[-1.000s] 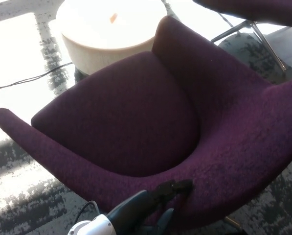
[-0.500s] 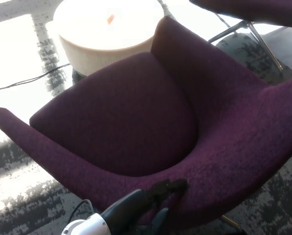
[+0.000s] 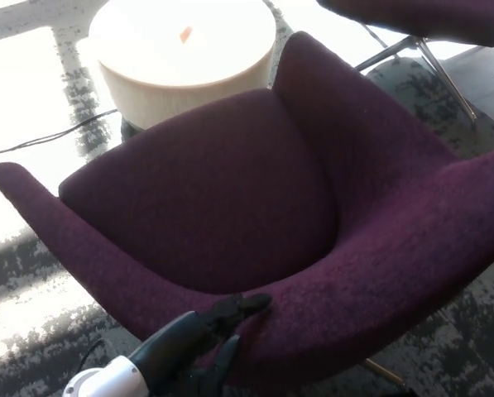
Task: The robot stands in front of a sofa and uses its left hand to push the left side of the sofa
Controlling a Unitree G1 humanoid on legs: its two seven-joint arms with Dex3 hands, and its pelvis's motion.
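Head view: the left hand point(image 3: 218, 331) presses against the near rim of the purple sofa point(image 3: 230, 198).

Its black fingers point(image 3: 245, 303) are spread apart, holding nothing, their tips touching the sofa's padded edge at the bottom of the picture. Behind the sofa stands a round pale surface point(image 3: 180, 58) with a small orange thing point(image 3: 184, 34) on top. A black cable point(image 3: 48, 135) runs over the patterned carpet point(image 3: 31, 289) left of the sofa.
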